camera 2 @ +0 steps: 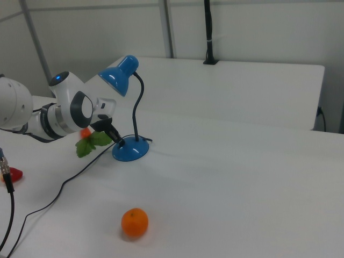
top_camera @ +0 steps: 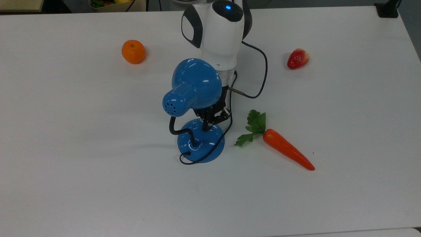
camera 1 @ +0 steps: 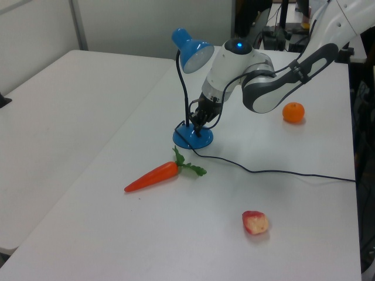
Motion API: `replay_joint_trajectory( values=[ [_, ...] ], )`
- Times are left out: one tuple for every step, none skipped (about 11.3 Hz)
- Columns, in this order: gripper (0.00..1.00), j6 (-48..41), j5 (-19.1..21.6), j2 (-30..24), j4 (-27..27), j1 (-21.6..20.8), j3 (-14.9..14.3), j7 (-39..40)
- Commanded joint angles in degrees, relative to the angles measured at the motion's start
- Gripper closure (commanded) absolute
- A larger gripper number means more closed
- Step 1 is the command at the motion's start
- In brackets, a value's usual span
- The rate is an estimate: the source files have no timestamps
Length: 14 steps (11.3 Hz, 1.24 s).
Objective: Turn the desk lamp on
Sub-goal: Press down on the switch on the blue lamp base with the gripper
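Note:
The blue desk lamp stands mid-table, its bell shade (top_camera: 195, 84) held up by a bent black gooseneck above the round domed base (top_camera: 200, 142). My gripper (top_camera: 206, 127) reaches down under the shade, fingers together, with the tips touching the top of the base on the arm's side of the gooseneck. In the left view the gripper (camera 1: 198, 127) meets the base (camera 1: 192, 139) below the shade (camera 1: 192, 50). The right view has the gripper (camera 2: 119, 142) at the base's (camera 2: 131, 151) left rim. The small switch is hidden by the fingers.
An orange (top_camera: 133, 51) lies at the top view's far left and a strawberry (top_camera: 298, 58) at its far right. A carrot (top_camera: 286, 149) with green leaves lies just right of the base. The lamp's black cord (camera 1: 275, 172) trails across the table.

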<state>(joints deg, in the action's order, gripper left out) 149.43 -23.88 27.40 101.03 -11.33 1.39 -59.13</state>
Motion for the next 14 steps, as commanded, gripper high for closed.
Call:
replay_joint_trajectory(
  values=[
    [1.00, -2.48, -1.08, -0.50, -0.48, -0.53, -0.33, -0.99],
    [1.00, -2.56, -1.00, -0.50, -0.48, -0.71, -0.33, -0.90],
    [1.00, -2.74, -0.91, -0.50, -0.48, -0.71, -0.33, -0.81],
    [1.00, -3.18, -0.91, -0.50, -0.57, -0.71, -0.33, -0.81],
    [1.00, -3.53, -0.82, -0.59, -0.57, -0.79, -0.33, -0.81],
    [1.00, -3.53, -0.65, -0.59, -0.57, -0.80, -0.33, -0.72],
    [1.00, -3.88, -0.65, -0.59, -0.57, -0.80, -0.33, -0.72],
    [1.00, -3.88, -0.65, -0.59, -0.57, -0.80, -0.33, -0.72],
    [1.00, -3.88, -0.65, -0.59, -0.57, -0.80, -0.33, -0.72],
    [1.00, -3.88, -0.65, -0.50, -0.57, -0.80, -0.33, -0.72],
    [1.00, -3.71, -0.65, -0.41, -0.57, -0.80, -0.33, -0.98],
    [1.00, -3.53, -0.73, -0.24, -0.57, -0.80, -0.33, -0.99],
    [1.00, -3.36, -0.99, -0.15, -0.57, -0.80, -0.33, -0.99],
    [1.00, -3.27, -1.17, 0.02, -0.57, -0.80, -0.33, -1.07]
  ],
)
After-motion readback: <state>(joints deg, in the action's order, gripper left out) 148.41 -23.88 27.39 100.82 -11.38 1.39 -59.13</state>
